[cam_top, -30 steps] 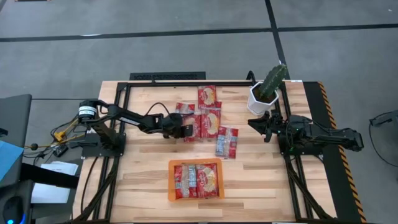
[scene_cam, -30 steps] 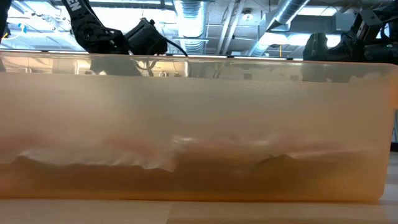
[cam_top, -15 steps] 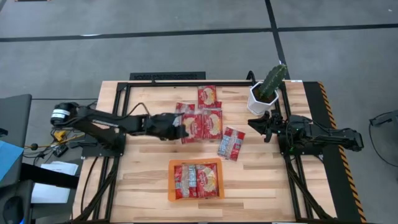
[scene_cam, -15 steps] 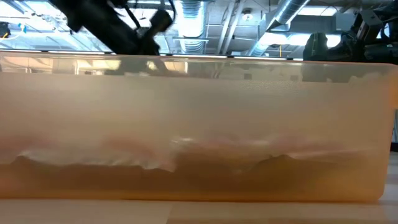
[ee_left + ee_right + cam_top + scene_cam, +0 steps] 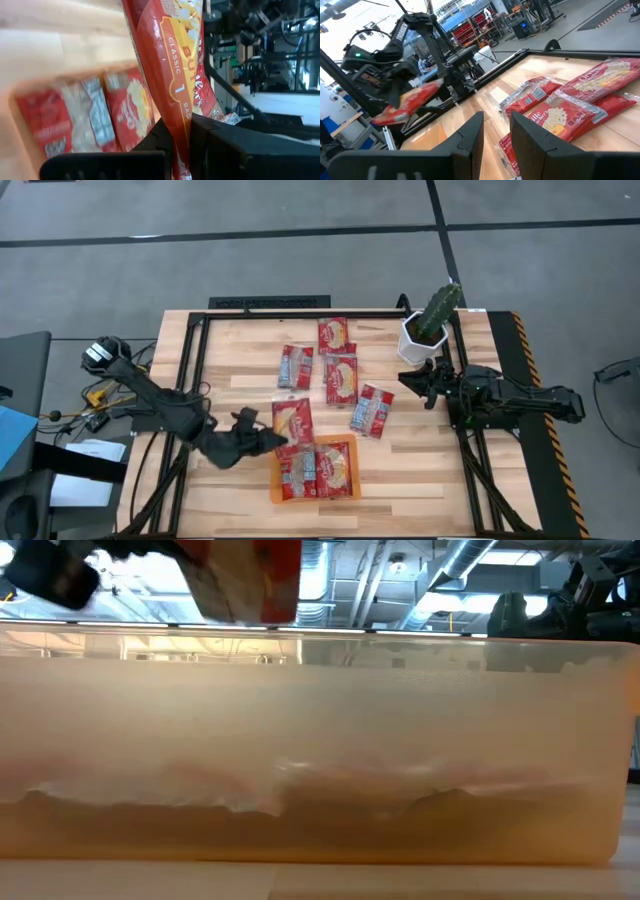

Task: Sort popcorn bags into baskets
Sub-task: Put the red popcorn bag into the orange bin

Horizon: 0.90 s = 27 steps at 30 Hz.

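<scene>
Where it lay grouped, popcorn bag [image 5: 292,421] now hangs lifted.

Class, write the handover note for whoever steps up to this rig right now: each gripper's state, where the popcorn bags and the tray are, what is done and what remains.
Left gripper: shut on a popcorn bag, held just off the orange tray, at its upper left corner in the high view.
Right gripper: open, empty, waiting at the table's right side near the cactus pot.
Done: bags already lie flat in the tray, apparently two.
Left: drop the held bag in, then fetch the five or more loose bags on the table beyond the tray.
</scene>
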Available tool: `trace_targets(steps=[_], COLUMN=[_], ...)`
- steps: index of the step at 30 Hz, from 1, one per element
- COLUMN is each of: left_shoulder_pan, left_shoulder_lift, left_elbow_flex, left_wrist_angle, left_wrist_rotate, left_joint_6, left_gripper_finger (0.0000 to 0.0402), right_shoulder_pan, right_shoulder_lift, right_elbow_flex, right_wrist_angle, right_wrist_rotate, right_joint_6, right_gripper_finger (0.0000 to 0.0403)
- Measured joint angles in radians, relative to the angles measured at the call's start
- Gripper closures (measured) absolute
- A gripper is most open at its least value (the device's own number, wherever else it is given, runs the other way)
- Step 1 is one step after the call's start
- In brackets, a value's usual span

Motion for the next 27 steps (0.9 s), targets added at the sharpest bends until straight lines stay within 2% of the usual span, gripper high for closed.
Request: trace_targets(steps=[11, 18, 27], left_shoulder_pan=[-0.081, -0.102, -0.087], left_shoulder_lift=[0.237, 0.349, 0.368], left_elbow_flex=[0.261, 0.271, 0.270], left_wrist_angle=[-0.197, -0.222, -0.326], left_wrist_rotate=[0.024, 0.075, 0.157], left_joint_6=[-0.121, -0.234, -0.245], left_gripper_finger=[0.0399, 0.0398, 0.0389], right_shoulder_pan=[0.001, 0.001, 0.001], right_shoulder_lift=[0.000, 0.000, 0.000], right_elbow_flex=[0.000, 0.000, 0.000], right_wrist_angle=[-0.002, -0.002, -0.002], right_wrist_rotate=[-0.004, -0.005, -0.004], right_joint_6=[0.000, 0.000, -0.001], right_gripper_finger=[0.0283, 0.0283, 0.0283])
